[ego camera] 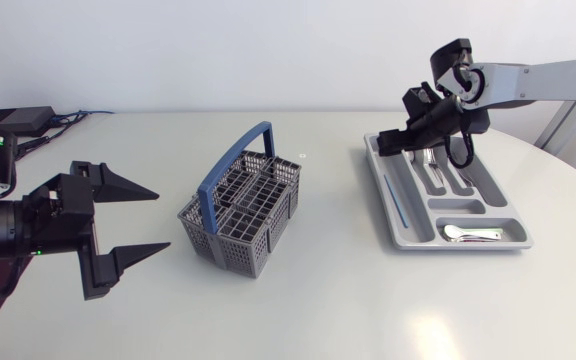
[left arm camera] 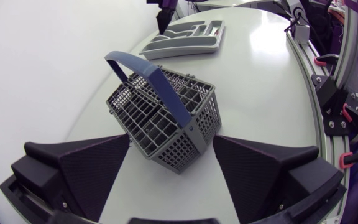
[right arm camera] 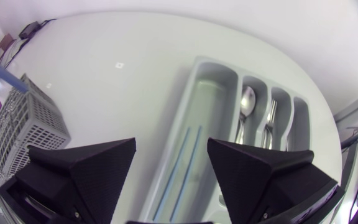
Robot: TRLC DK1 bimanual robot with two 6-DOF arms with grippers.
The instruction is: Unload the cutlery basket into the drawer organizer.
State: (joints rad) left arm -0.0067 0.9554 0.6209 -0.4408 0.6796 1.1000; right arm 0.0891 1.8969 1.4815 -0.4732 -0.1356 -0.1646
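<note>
Table (ego camera: pixel 298 310): one basket (ego camera: pixel 226 240), one organizer (ego camera: pixel 465 206)

Open surface (ego camera: pixel 338 210) separates the cutlery basket (ego camera: pixel 240 222) from the drawer organizer (ego camera: pixel 415 228); a claw could pass between them. The basket's blue handle (ego camera: pixel 230 168) arches across its middle and bars a straight descent there, while the grid cells on either side are open from above. The left claw (ego camera: pixel 162 222), fingers spread, stands near the basket's side without touching it. The right claw (ego camera: pixel 383 142), fingers apart, hangs over the organizer's far end; the near crosswise compartment is uncovered.
</note>
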